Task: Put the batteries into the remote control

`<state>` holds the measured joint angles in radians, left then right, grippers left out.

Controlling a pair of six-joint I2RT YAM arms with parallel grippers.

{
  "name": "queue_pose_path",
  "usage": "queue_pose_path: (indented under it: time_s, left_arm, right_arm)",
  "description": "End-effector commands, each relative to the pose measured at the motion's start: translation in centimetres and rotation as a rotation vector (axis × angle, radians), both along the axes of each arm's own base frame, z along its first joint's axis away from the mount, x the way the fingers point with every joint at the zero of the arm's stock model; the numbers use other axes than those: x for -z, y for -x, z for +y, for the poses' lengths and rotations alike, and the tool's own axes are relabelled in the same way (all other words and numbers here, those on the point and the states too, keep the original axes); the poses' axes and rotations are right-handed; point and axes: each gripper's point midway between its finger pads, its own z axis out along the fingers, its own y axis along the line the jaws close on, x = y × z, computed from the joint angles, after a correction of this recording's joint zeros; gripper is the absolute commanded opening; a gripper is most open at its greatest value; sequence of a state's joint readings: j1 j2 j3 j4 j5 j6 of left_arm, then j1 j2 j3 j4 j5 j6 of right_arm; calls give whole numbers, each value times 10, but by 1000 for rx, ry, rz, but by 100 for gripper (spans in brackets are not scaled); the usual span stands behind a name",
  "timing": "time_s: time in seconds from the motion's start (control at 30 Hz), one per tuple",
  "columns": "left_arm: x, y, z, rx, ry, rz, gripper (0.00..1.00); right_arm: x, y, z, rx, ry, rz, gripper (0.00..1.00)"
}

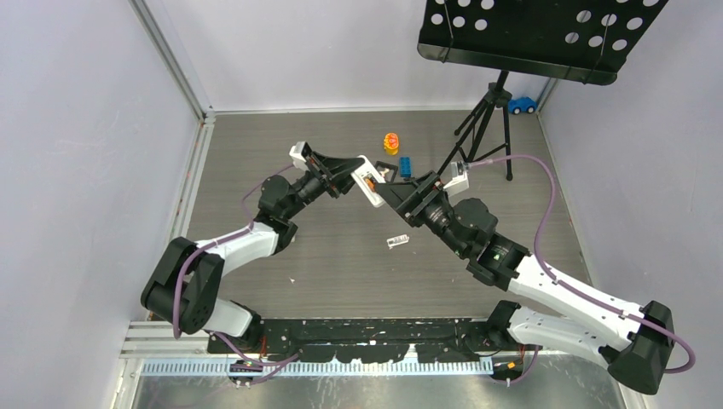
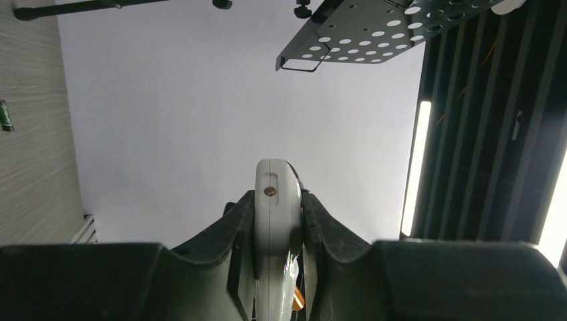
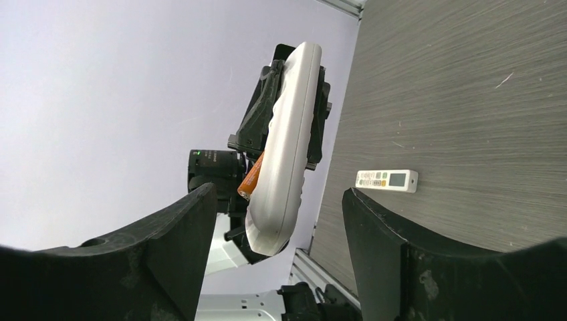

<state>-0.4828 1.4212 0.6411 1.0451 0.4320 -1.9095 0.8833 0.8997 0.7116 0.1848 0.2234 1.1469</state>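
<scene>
My left gripper is shut on the white remote control and holds it above the table, tilted. In the left wrist view the remote control is clamped edge-on between both fingers. An orange battery lies against the back of the remote control, one end sticking out at a slant. My right gripper stands open just short of the remote's lower end, with nothing between its fingers. From above, the right gripper faces the remote and the orange battery.
A small slim white remote lies on the table below the grippers. Behind them sit an orange-yellow object, a blue block and a dark piece. A black tripod stand and a blue toy car are at the back right.
</scene>
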Motion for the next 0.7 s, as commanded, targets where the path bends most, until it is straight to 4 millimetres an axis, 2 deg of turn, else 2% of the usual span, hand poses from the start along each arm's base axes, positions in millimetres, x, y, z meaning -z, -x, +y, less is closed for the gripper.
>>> queue_pose_path:
  time_s: [0.0,0.4,0.53,0.67]
  left_arm:
    - [-20,5,3,0,55,-66,0]
    - [-18,4,2,2,52,-72,0]
    - [-20,6,1,7,52,-85,0]
    - [-31,11,2,16,65,-129,0]
  right_arm:
    - [-25,-3,0,15,-101,-37,72]
    - [-13,-8,10,2,-37,-6,57]
    - [-4,-12,8,24,-13,28,51]
    - [14,-20,6,55,20,100,47]
